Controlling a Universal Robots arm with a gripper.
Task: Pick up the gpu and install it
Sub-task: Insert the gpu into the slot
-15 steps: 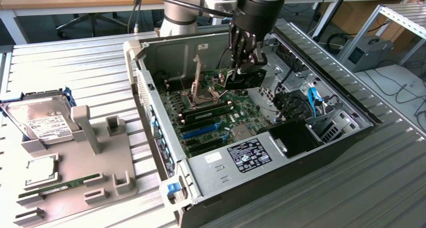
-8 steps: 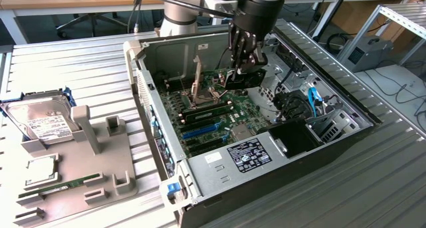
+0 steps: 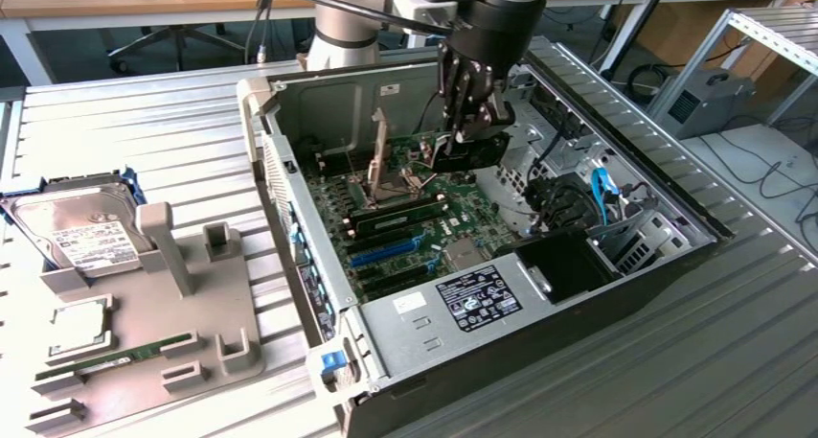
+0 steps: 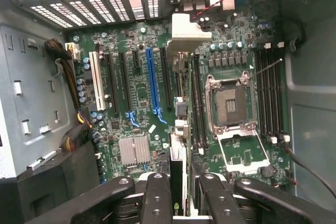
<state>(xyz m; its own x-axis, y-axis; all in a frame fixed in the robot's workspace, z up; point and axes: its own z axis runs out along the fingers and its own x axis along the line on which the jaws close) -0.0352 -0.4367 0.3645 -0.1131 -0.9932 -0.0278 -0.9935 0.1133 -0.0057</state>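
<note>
- We see a ribbed metal table (image 3: 153, 141) carrying everything, with desks and cables behind it.
- On the table lies an open computer case (image 3: 422, 361), its side panel off, so that the inside faces up.
- The robot arm (image 3: 352, 21) comes down from the far side and reaches into the case.
- Inside the case lies the green motherboard (image 4: 139, 90), with a long blue slot (image 4: 153, 80), a white slot (image 4: 96, 80) and black slots beside them.
- An open CPU socket (image 4: 231, 106) sits on the board, its metal frame lifted; in the exterior view the gpu's metal bracket stands upright near the middle of the case.
- A small silver heatsink (image 4: 135, 149) sits on the board, near the end of the blue slot.
- At the exterior view's left, a grey holder tray (image 3: 141, 352) rests on the table; a silver hard drive (image 3: 83, 237) sits at its far end, a square chip (image 3: 79, 325) and a narrow green RAM stick (image 3: 122, 354) lie on it.
- The pincer (image 3: 469, 136) hangs over the motherboard inside the case, its black fingers (image 4: 157, 198) pinching the gpu (image 4: 178, 174).
- The gpu is held on edge between the fingers, above the board and clear of the slots as far as we can tell; in the wrist view its thin edge points towards the slots between the blue slot and the socket.
</note>
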